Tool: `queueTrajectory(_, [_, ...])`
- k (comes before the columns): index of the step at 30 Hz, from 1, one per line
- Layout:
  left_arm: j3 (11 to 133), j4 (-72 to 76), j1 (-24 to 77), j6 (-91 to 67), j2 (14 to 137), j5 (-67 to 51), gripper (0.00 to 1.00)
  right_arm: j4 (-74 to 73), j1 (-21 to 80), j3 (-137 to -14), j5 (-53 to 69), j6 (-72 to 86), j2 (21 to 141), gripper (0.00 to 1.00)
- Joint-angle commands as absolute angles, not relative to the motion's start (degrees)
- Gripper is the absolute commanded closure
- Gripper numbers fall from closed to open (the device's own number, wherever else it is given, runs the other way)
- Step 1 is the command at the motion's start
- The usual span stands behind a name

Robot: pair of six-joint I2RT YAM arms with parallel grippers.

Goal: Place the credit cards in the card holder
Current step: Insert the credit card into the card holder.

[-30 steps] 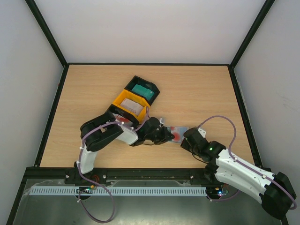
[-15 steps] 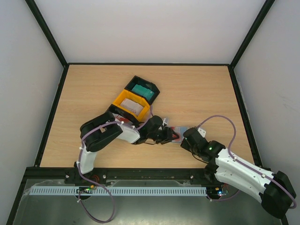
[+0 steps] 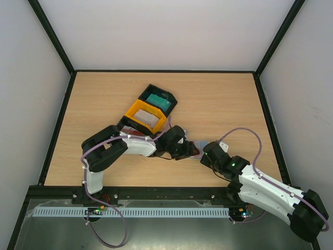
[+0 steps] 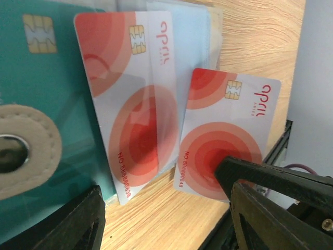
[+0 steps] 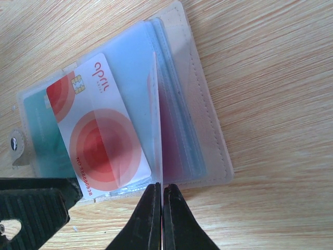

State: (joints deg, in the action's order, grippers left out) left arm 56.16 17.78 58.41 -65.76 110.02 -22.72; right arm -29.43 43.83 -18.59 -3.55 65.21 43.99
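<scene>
One red-and-white card [image 5: 99,140] in the card holder [image 5: 208,130], just beyond part-open left gripper [image 4: 161,203]; right gripper [image 5: 158,190] shut on its leaf [image 5: 156,114].

Bench [image 3: 229,99]: pale wood, walled in.
Yellow tray [image 3: 134,112]: left of centre, touching the black one.
Black tray [image 3: 171,104]: teal card [image 3: 157,99] inside.
Card holder [image 3: 200,145]: flat, red showing, between both tools.
Left tool [image 3: 190,150]: at its left edge.
Right tool [image 3: 207,154]: at its right edge.

The credit cards [image 4: 132,104] are showing white with red concentric rings and gold chips. A teal card [image 4: 41,104] is gleaming, too. The card holder [image 5: 208,120] is showing beige stitched edges and pale blue sleeves. A yellow tray [image 3: 136,112] and a black tray [image 3: 169,96] are standing out against the light woodgrain bench [image 3: 218,99].
</scene>
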Motion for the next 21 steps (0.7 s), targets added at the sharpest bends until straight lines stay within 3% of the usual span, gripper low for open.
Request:
queueTrajectory(1, [58.8,7.3,58.8,-61.8,108.8,-17.2,0.32,-31.3,43.6,-19.1,-5.1,64.7,44.5,0.98])
queueTrajectory(7, [63.2,4.6,58.6,-58.8,112.4,-14.1,0.36,-30.3,43.7,-18.5,-4.6,64.7,44.5,0.98])
queueTrajectory(11, [64.6,5.2,58.6,-58.3,114.4,-14.9,0.44,-30.4,43.7,-18.5,-4.6,64.7,44.2,0.98])
queueTrajectory(15, [66.5,5.0,59.2,-56.4,115.7,-15.7,0.59,-30.1,43.6,-18.7,-4.7,64.3,44.0,0.98])
queueTrajectory(21, [70.2,-0.1,60.8,-52.9,117.3,-13.0,0.67,-33.5,43.6,-23.8,-9.7,62.1,41.9,0.98])
